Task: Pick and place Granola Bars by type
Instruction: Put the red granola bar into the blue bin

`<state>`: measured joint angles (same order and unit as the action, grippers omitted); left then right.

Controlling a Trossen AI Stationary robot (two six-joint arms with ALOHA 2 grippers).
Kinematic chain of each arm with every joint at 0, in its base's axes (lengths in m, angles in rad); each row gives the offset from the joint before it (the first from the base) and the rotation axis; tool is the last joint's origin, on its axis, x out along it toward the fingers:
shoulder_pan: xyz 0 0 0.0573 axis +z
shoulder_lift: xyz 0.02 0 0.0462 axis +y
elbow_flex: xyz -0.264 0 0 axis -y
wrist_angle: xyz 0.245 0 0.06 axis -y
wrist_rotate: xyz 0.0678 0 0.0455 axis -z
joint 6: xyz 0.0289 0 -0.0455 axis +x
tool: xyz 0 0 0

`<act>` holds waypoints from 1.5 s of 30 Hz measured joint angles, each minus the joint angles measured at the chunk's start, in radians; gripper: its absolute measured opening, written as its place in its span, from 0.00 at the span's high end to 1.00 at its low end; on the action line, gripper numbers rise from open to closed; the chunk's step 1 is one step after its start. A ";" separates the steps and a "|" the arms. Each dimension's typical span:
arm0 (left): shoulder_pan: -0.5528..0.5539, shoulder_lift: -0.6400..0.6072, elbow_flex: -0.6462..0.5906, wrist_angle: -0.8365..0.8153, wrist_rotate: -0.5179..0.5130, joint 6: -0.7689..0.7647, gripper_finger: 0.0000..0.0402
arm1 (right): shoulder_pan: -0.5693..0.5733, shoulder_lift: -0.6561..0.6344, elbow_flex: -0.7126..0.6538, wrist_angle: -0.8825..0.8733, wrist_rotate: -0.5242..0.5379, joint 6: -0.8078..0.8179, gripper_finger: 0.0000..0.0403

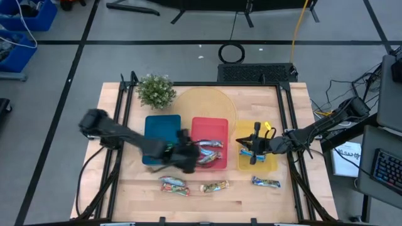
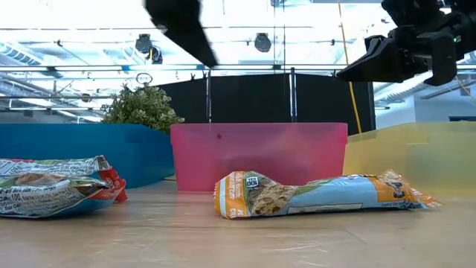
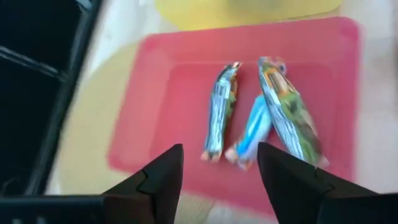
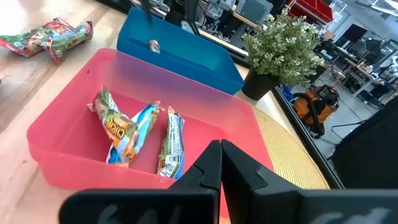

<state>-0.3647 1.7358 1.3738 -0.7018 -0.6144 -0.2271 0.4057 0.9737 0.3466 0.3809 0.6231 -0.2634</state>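
Three granola bars point(image 3: 258, 121) lie loose in the pink tray point(image 3: 180, 74), and more wait on the table point(image 1: 251, 201) near its front edge. My left end effector point(image 3: 219, 174) hangs over the tray, fingers apart and empty. My right end effector point(image 4: 221, 163) is pinched closed over the yellow tray point(image 1: 270, 164). Withdrawing low, I could clip the tray's wall. The blue tray's point(image 1: 162, 129) contents are mostly hidden by my arm.

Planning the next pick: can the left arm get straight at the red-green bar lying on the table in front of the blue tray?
Probably not. The left gripper hangs open over the pink tray and looks empty. The red-green bar lies on bare wood nearby, but right up against the next bar, the two overlapping.
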 joint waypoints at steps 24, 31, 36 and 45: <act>-0.253 -0.693 -1.052 1.052 -0.302 0.188 0.97 | 0.051 0.478 0.509 -0.188 0.047 0.137 1.00; -0.252 -0.716 -1.074 1.065 -0.191 0.293 0.95 | 0.094 0.824 0.895 -0.387 -0.049 0.147 1.00; -0.241 -0.716 -1.074 1.072 -0.190 0.363 0.99 | 0.124 1.016 1.084 -0.386 -0.126 0.105 0.97; -0.239 -0.716 -1.074 1.017 -0.119 0.283 0.90 | 0.201 1.208 1.197 -0.397 -0.103 -0.072 0.62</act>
<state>-0.6033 1.0203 0.3000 0.3151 -0.7337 0.0562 0.6070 2.1822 1.5440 -0.0161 0.5201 -0.3359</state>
